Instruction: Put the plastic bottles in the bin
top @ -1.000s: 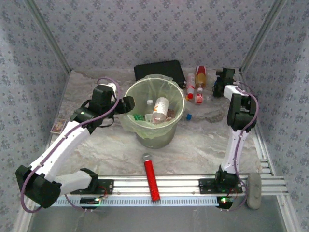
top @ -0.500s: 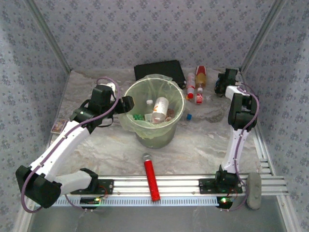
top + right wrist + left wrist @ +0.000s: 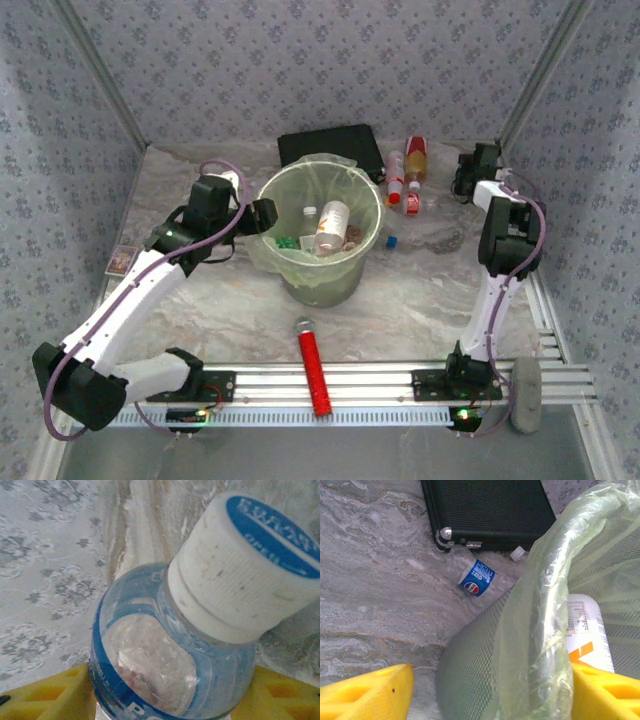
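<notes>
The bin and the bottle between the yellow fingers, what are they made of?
The bin is probably grey metal mesh, judging by its fine grid. Its liner looks like thin, glossy, translucent plastic film, wrinkled. The bottle seems to be clear thin plastic, dented, with a ribbed matte white plastic cap.

I'm pinching a clear plastic bottle (image 3: 165, 660) btwn my yellow fingers (image 3: 45, 695), one showing at bottom L of frame, the other at bottom R, both pressing against its shoulder. Bottle's tilting, neck pointing up & to the R. A white ribbed cap (image 3: 240, 570) w/ a blue top disc is sitting on it; lettering's too blurred to read. A blue label (image 3: 107, 680) is wrapping round the shoulder. Behind, marbled desk (image 3: 150, 525) is showing mid & R, patterned wall (image 3: 45, 565) to the L.
</notes>
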{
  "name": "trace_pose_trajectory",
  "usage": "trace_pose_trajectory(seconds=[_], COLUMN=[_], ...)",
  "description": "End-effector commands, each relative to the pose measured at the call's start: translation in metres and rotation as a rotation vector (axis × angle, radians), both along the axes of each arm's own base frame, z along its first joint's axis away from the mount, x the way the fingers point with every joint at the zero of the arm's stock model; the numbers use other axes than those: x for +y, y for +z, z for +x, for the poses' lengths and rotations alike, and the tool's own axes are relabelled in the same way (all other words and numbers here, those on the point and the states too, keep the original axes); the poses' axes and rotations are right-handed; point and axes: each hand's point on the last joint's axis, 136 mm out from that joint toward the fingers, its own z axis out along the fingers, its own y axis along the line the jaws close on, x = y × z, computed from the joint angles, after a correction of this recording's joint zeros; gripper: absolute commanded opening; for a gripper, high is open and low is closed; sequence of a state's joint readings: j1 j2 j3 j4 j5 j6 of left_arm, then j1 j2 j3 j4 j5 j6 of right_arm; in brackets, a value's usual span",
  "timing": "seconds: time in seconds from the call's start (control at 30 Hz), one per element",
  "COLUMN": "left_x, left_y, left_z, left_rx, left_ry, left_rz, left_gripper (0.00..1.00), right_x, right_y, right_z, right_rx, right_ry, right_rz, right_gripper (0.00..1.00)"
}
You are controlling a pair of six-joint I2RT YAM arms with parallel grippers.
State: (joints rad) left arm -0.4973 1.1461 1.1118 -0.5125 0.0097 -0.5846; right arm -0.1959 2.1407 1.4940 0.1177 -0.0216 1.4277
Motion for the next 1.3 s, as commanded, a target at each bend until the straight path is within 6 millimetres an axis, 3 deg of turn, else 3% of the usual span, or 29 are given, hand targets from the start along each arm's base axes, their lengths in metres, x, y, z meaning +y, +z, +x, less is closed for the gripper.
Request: trace_pose_trajectory(seconds=[0.0,0.17,0.4,0.63,0.83,1.03,1.13,1.27], left_x=[0.009,0.007,0.006,0.002,0.001,-0.004,-0.004,-0.003], left_y=[-0.001,0.000,-0.001,-0.002,-0.003,-0.007,-0.005,-0.005], left_z=[-0.004,-0.004,-0.005,-0.003,-0.002,0.000,-0.001,-0.001], left_rx=[0.007,0.006,0.004,0.007,0.007,0.021,0.013,0.014], left_ry=[0.009,0.003,0.000,-0.011,-0.017,-0.028,-0.028,-0.026], left_rz=[0.036,0.028,0.021,0.009,0.006,-0.004,-0.009,-0.004], left_gripper=[0.76,0.76,0.76,0.76,0.76,0.76,0.76,0.76], right_x=[-0.011,-0.001,0.036,0.105,0.187,0.288,0.320,0.343], right_y=[0.051,0.088,0.168,0.257,0.308,0.335,0.331,0.319], right_z=[-0.011,-0.032,-0.064,-0.104,-0.138,-0.182,-0.208,-0.242], right_rx=[-0.084,-0.138,-0.251,-0.353,-0.451,-0.522,-0.498,-0.433], right_ry=[0.016,0.091,0.255,0.495,0.800,1.159,1.321,1.456], right_rz=[-0.083,-0.139,-0.248,-0.384,-0.481,-0.577,-0.611,-0.652], right_gripper=[0.63,0.63,0.62,0.62,0.60,0.60,0.60,0.60])
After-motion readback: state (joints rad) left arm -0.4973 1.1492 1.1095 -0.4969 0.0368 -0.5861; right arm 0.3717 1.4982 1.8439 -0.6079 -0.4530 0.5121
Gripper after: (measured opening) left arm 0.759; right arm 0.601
